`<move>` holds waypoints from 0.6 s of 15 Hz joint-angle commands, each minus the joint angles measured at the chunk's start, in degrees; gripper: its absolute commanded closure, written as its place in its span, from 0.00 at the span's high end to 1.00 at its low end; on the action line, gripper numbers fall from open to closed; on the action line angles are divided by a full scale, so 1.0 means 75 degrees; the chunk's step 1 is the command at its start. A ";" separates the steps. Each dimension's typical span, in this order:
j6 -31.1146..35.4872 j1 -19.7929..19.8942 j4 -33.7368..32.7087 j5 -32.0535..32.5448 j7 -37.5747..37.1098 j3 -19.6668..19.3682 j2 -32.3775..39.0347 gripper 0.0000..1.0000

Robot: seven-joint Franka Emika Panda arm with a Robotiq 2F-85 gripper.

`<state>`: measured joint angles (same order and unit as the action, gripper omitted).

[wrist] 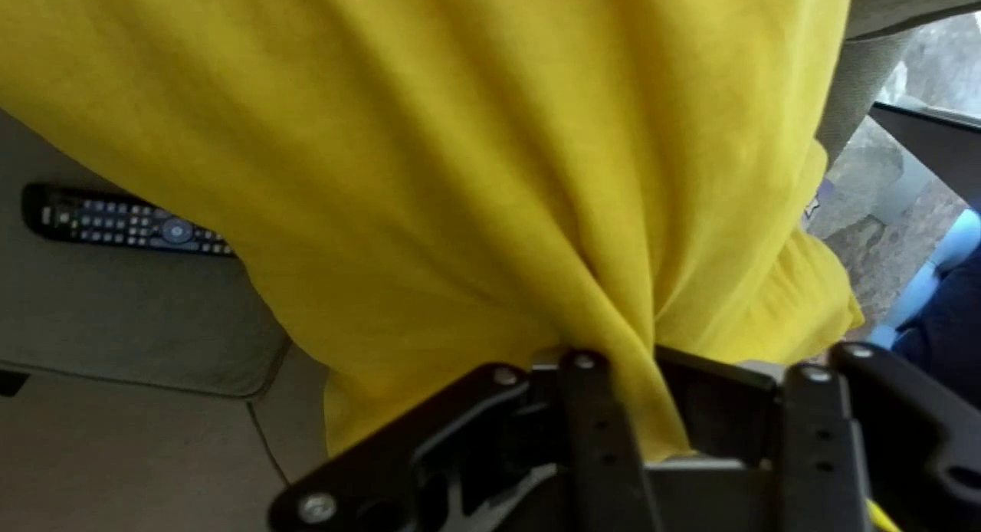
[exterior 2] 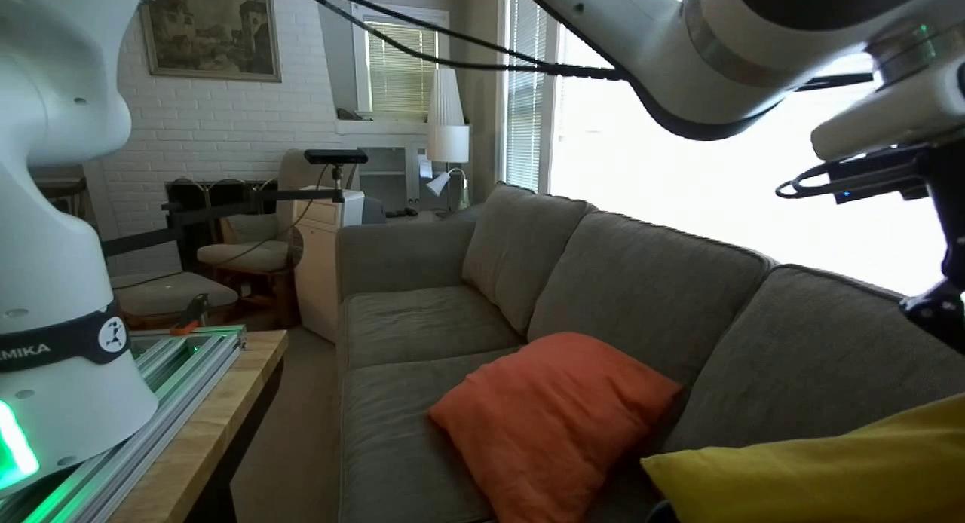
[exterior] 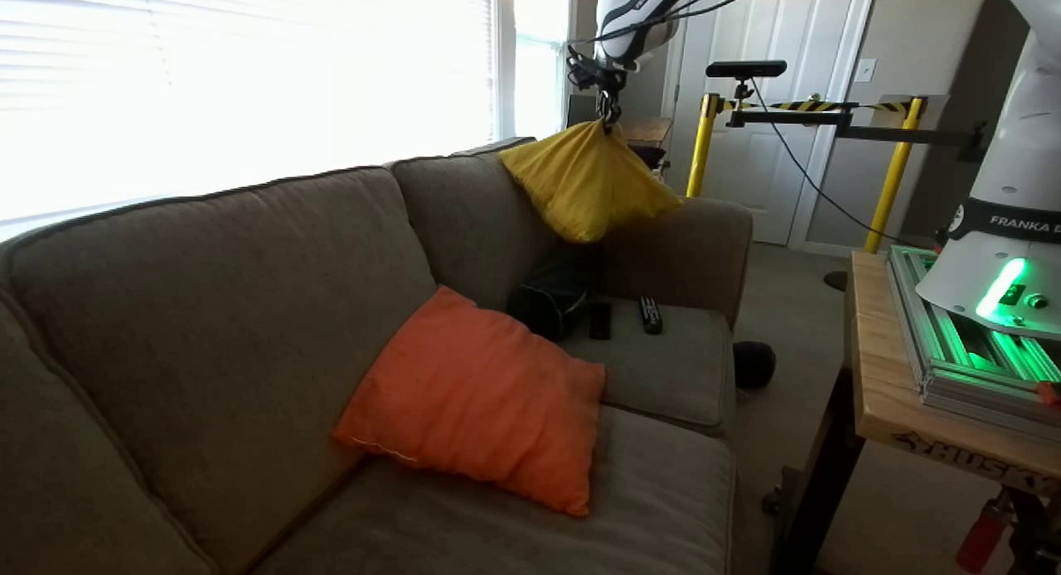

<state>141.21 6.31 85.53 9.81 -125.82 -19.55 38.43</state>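
One yellow pillow (exterior: 584, 181) is held by the gripper (exterior: 609, 121), its fingers (wrist: 605, 448) clenched on a gathered fold; it is suspended above the sofa's seat (exterior: 663, 376), at the end edge by the armrest (exterior: 704, 244). Contact with the armrest or backrest (exterior: 331, 252) cannot be told. Step, as judged: pillow gripped and held aloft. For any next move, a firm pinch and clearance from the armrest's top edge are judged necessary. A remote (exterior: 650, 315) is seen near the seat's armrest edge; an orange pillow (exterior: 481, 393) is leaned against the backrest. Read: "FRANKA" on the base band (exterior: 1015, 219), "HUSKY" along the bench (exterior: 883, 376) edge. Remote lettering: too small to be read.
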 commanded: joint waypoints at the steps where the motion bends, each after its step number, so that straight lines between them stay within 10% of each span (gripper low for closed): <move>1: -0.0273 0.0145 -0.1840 -0.0324 -0.0854 -0.0201 0.1199 0.01; 9: -0.1694 0.0618 -0.4269 -0.0340 -0.1252 -0.0047 0.2863 0.01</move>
<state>132.89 9.01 64.47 9.46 -133.56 -20.57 53.44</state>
